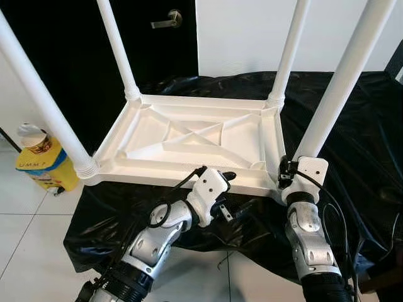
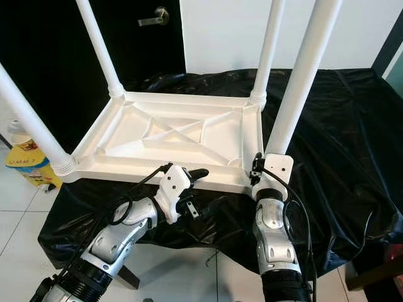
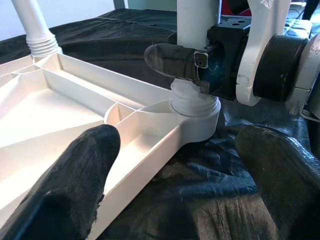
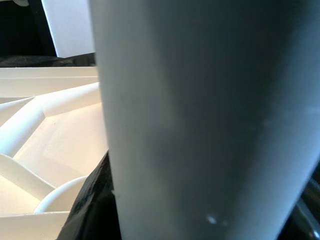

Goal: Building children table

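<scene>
Yellow container [image 1: 43, 165] on the floor off the left edge of the work table, which is covered in black sheeting [image 1: 352, 145]. White children's tabletop [image 1: 189, 141] lies upside down on the sheeting, ribbed underside up, reaching from near the left edge to about the middle. All four white legs stand in its corner sockets: near-left leg [image 1: 38, 100], far-left leg [image 1: 116, 47], far-right leg [image 1: 288, 53], near-right leg [image 1: 343, 78]. Left end effector [image 1: 223, 182] sits at the tabletop's near rim, fingers spread wide open, holding nothing; in the left wrist view one finger [image 3: 75, 185] lies over the rim and the other over the sheeting. Right end effector [image 1: 288, 168] is at the base of the near-right leg, fingers closed around it just above the threaded collar. Progress judgement: assembly looks nearly done, four legs in; the near-right leg is probably being tightened last. Left to do: finish seating it, check the others, flip the table upright. Door with lever handle [image 1: 167, 20] behind.
</scene>
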Tool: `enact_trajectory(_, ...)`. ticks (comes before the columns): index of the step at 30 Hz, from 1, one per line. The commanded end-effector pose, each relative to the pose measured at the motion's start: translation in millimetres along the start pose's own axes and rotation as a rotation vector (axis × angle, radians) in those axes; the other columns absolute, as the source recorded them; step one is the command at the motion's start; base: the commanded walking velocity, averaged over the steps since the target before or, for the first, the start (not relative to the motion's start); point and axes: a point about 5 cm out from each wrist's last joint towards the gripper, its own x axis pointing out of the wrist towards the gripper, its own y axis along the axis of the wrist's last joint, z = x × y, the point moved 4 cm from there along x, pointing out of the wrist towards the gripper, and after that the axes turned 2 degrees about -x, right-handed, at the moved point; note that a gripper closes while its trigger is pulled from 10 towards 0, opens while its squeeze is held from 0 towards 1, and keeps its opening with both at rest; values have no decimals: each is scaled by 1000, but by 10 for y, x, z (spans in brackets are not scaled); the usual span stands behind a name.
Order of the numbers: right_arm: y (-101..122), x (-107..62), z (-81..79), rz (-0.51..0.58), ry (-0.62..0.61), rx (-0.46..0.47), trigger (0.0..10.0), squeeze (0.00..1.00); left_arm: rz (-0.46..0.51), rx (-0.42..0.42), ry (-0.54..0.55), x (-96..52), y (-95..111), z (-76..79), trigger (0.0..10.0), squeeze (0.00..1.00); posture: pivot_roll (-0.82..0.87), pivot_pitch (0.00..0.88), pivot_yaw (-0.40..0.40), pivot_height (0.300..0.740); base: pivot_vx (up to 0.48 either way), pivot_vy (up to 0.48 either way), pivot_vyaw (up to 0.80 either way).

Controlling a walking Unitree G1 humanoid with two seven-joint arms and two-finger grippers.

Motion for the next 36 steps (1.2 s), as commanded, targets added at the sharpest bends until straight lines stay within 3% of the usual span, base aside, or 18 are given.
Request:
enact_trajectory(1,-269,-92,-72,-125,24,7,10000,0,-6,2,-74,8,7,69,10000,0,-3,0,22,740,0,0,0)
enact_trajectory(11,-207,-101,-69,-105,15,-3,10000,0,-11,2,-63,-17,-3,43,10000,0,-3,0,20,740,0,0,0)
enact_trajectory(12,-178,-107,-72,-89,31,4,10000,1000,-10,0,-61,-19,-3,44,10000,0,-7,0,21,740,0,0,0)
enact_trajectory(19,-50,-155,-53,-19,138,18,10000,1000,-8,-3,-62,-17,1,52,10000,0,-11,0,20,740,0,0,0)
enact_trajectory(24,-24,-179,66,12,204,-9,10000,1000,-8,-2,-61,-16,3,38,10000,0,-16,0,24,740,0,0,0)
enact_trajectory(25,-24,-182,101,19,259,-30,10000,0,-8,1,-61,-16,5,30,10000,0,-17,0,26,740,0,0,0)
enact_trajectory(27,-25,-185,119,21,295,-42,10000,0,-9,2,-61,-15,7,26,10000,0,-17,0,26,740,0,0,0)
enact_trajectory(29,-7,-177,140,26,428,-59,10000,0,-9,6,-64,-16,14,15,10000,0,-21,0,38,740,0,0,0)
enact_trajectory(36,38,-100,143,31,602,-129,10000,0,-11,9,-67,-11,25,-5,10000,0,-19,0,52,740,0,0,0)
